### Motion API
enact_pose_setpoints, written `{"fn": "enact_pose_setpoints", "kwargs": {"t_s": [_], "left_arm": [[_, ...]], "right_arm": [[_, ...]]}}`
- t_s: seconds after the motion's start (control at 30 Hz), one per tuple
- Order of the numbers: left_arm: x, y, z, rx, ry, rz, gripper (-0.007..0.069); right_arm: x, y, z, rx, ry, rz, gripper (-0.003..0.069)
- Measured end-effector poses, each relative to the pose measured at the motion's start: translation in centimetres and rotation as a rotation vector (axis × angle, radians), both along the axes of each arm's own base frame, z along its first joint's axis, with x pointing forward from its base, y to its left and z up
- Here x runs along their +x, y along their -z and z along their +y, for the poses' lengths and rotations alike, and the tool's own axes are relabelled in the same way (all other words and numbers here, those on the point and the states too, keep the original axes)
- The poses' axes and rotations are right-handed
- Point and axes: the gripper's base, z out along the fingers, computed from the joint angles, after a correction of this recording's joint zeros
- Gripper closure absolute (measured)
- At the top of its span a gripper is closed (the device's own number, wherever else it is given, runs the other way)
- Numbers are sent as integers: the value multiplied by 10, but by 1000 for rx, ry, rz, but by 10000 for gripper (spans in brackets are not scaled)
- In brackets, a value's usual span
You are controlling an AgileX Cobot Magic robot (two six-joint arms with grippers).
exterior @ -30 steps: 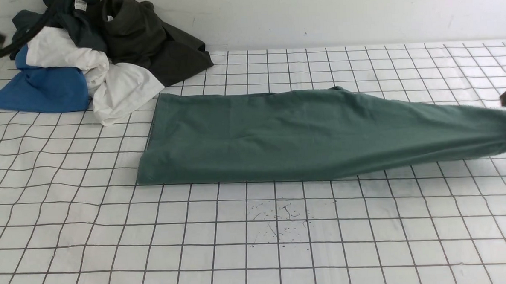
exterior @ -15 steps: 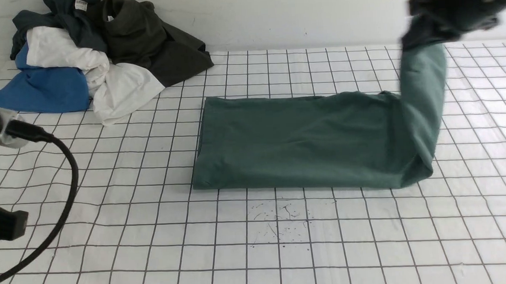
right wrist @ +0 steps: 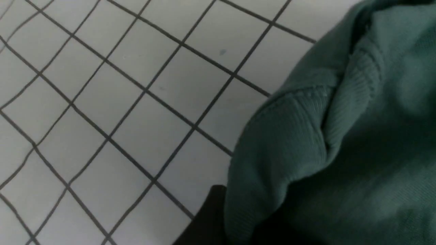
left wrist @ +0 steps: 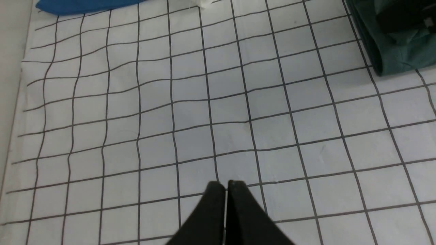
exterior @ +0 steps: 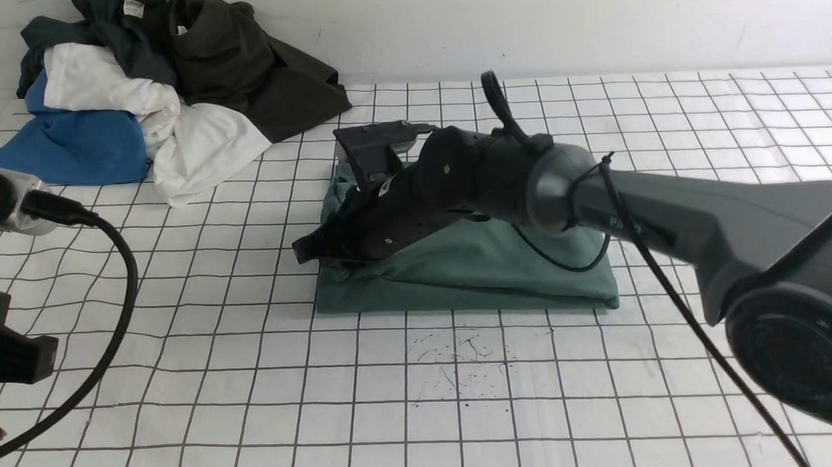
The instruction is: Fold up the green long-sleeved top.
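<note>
The green long-sleeved top (exterior: 502, 275) lies near the middle of the gridded white cloth (exterior: 185, 412). It is folded into a compact bundle of several layers, roughly rectangular. Its near edge is straight, but its left end is bunched, and a ribbed band of the top (right wrist: 340, 146) fills much of the right wrist view.

The right arm (exterior: 668, 208) reaches from the right side across the bundle. The right gripper (exterior: 309, 251) sits low at the left end of the top and touches the fabric. In the right wrist view only 1 dark finger (right wrist: 207, 221) is visible, with green fabric lying over it, so it cannot be told whether the jaws are spread or pinching the cloth.

The left gripper (left wrist: 225, 185) hovers over bare grid squares, well apart from the top, of which a corner (left wrist: 398, 58) shows in the left wrist view. Its 2 fingers are pressed together and hold nothing. A black cable (exterior: 120, 288) curves down at the left edge of the front view.

At the far left corner lies a pile of other clothes: a blue garment (exterior: 68, 147), a white garment (exterior: 194, 148), a dark olive garment (exterior: 240, 66) and a dark teal-navy garment (exterior: 116, 29) with a white neck label. The pile does not touch the top. Small dark specks (exterior: 464, 361) mark the cloth just in front of the bundle.
</note>
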Motion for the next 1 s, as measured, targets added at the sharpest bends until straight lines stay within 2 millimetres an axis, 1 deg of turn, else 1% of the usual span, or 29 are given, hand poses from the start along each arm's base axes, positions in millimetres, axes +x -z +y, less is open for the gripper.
{"fn": "enact_pose_setpoints", "kwargs": {"t_s": [0.03,0.1,0.17,0.23,0.27,0.33,0.4,0.47,0.53,0.6,0.67,0.7,0.73,0.77,0.8,0.83,0.9,0.93,0.97,1.0], "left_arm": [[0,0,0,-1,0,-1,632],[0,0,-1,-18,0,0,632],[0,0,-1,-20,1,-4,632],[0,0,-2,-24,1,-5,632],[0,0,-2,-24,1,-7,632],[1,-1,-2,-25,2,-13,632],[1,-1,-2,-26,3,-14,632],[1,-1,-2,-26,3,-14,632],[1,0,-2,-25,3,-13,632],[1,0,-2,-25,3,-11,632],[1,0,-2,-26,3,-11,632],[1,0,-2,-26,3,-11,632],[1,0,-2,-28,3,-15,632],[1,0,-2,-28,3,-15,632],[0,-1,-2,-27,5,-23,632],[-1,-2,-2,-25,9,-30,632],[-7,-7,-1,-17,21,-63,632],[-12,-12,0,-13,28,-94,632],[-18,-17,1,-9,38,-137,632],[-20,-18,1,-9,39,-147,632]], "right_arm": [[0,0,0,0,1,-1,599],[3,-9,-4,13,13,-19,519],[4,-18,-6,22,14,-28,461],[6,-36,-11,33,4,-42,387],[6,-40,-12,37,3,-47,377],[8,-65,-18,52,-9,-83,333],[11,-85,-23,68,-12,-122,319],[12,-89,-26,61,-13,-134,327],[13,-82,-26,43,-21,-121,354],[14,-62,-22,18,-35,-68,405],[15,-33,-16,-4,-48,3,468],[15,-33,-16,-2,-47,4,468],[14,-5,-10,-21,-61,65,523],[14,-3,-10,-20,-60,72,529],[12,14,-7,-37,-77,111,572],[12,16,-6,-40,-86,113,595],[14,7,-7,-40,-113,94,628],[16,-3,-8,-39,-131,73,638],[18,-25,-10,-30,-160,31,651],[18,-26,-11,-33,-165,31,651]]}}
